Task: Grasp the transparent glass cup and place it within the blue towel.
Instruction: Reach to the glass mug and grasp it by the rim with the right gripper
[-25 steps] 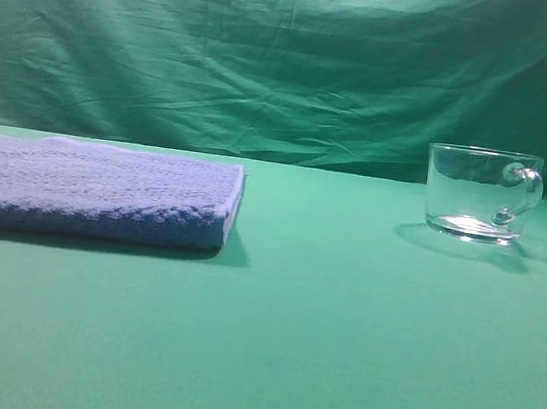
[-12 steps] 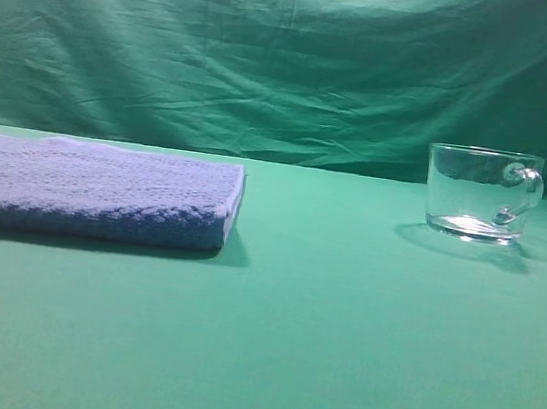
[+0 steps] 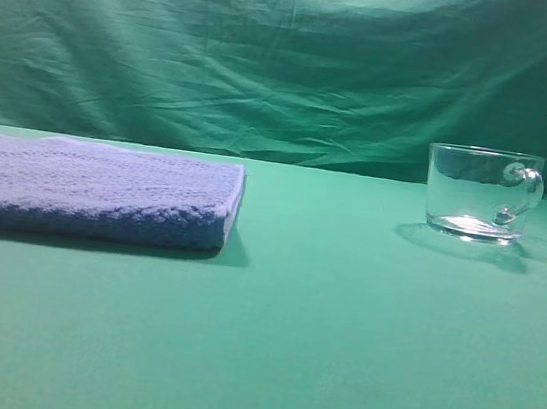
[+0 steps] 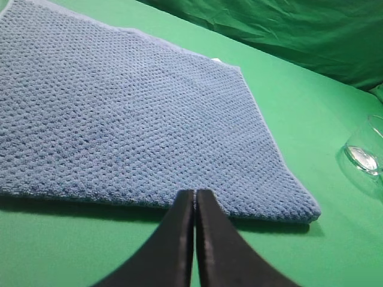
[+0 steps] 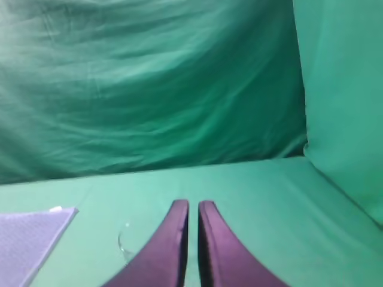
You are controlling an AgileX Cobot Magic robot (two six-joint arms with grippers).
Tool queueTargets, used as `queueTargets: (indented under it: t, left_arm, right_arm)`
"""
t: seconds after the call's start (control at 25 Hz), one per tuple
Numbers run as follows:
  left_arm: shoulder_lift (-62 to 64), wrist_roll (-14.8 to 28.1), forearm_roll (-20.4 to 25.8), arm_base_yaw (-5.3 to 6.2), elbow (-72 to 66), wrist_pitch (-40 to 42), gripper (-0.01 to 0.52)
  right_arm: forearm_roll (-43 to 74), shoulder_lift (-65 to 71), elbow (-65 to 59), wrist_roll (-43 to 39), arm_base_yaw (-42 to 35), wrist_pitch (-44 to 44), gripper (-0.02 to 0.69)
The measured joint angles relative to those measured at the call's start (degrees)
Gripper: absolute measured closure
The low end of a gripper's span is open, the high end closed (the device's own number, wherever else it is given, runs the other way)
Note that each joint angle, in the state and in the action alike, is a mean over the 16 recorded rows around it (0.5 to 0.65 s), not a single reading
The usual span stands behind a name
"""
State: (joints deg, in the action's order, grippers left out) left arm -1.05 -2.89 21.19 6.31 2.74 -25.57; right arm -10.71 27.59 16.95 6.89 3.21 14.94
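A wrinkled green backdrop fills the upper half of the high view, and a smooth green table the lower half. In the high view, nothing stands between the towel at the left edge and the cup at the right; the two are well apart, with bare cloth between them.

In the left wrist view the left gripper sits at the bottom centre, its two dark fingers pressed together with only a thin seam between them. Their tips lie over the near edge of the towel, which spreads across the upper left of that frame. A sliver of the cup shows at the right edge, far from those tips.

In the right wrist view the right gripper rises from the bottom centre, its fingers nearly together with a narrow gap. Part of the cup shows faintly just left of them at the bottom, and a corner of the towel lies at the lower left.

The cup is clear glass, wide and short, upright, with a thick bright base and a small curled handle on its right side. The towel is a flat blue-violet slab with a nubby weave and a pale hem.
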Motion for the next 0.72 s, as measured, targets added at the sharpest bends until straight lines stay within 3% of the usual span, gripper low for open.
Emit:
queueTargets:
  t: [0.28, 0.72]
  left_arm:
    - [0.0, 0.0, 0.0, 0.0, 0.0, 0.0, 0.514]
    - [0.0, 0.0, 0.0, 0.0, 0.0, 0.0, 0.514]
  right_arm:
    - [-0.1, 15.1, 6.2, 2.0, 0.0, 4.0, 0.627]
    - [1.0, 38.7, 25.3, 5.0, 4.5, 17.7, 0.661]
